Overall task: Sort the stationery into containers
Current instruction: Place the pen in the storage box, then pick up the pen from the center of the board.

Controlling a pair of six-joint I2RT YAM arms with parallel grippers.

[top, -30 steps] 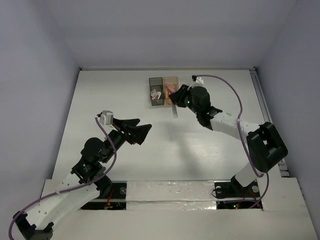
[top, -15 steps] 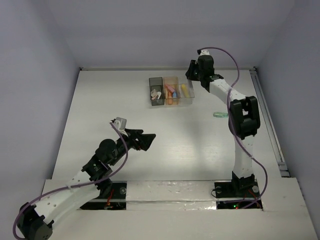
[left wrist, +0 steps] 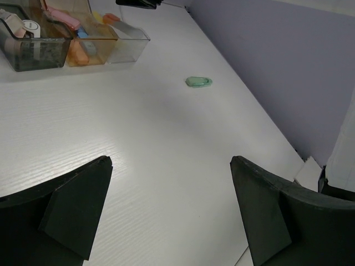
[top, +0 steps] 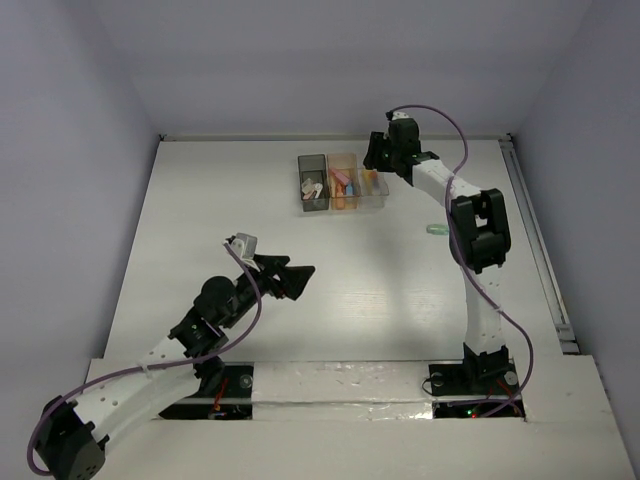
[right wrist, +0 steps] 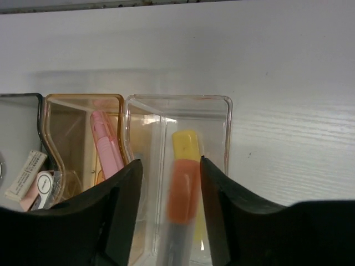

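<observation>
Hovering at the far side of the table (top: 250, 200), the right end effector (right wrist: 171, 162) hangs above the clear bin (right wrist: 177, 98). Its jaws are apart, set wider than the orange marker (right wrist: 183, 197) that shows blurred between them. A gap is visible on one side of the marker, so it looks loose rather than gripped. It is lined up lengthwise with the bin, apparently so that it can drop in flat beside the yellow marker (right wrist: 184, 145) lying inside.

Next door, the orange bin (right wrist: 83, 97) holds a pink marker (right wrist: 106, 144) and the grey bin (right wrist: 22, 95) holds small erasers (right wrist: 25, 174). That suggests the sorting is well along.

One mint-green piece (top: 436, 229) lies alone on the table, a short way to the right of the three bins and slightly in front of them. It sits just beside the right arm's forearm and well behind that arm's end effector.

The left end effector (top: 290, 278) hangs over the middle of the table, jaws wide apart and empty, pointed toward the table's right side. The mint-green piece lies far ahead of it and to its right. It appears to be the only item left loose on the table.
</observation>
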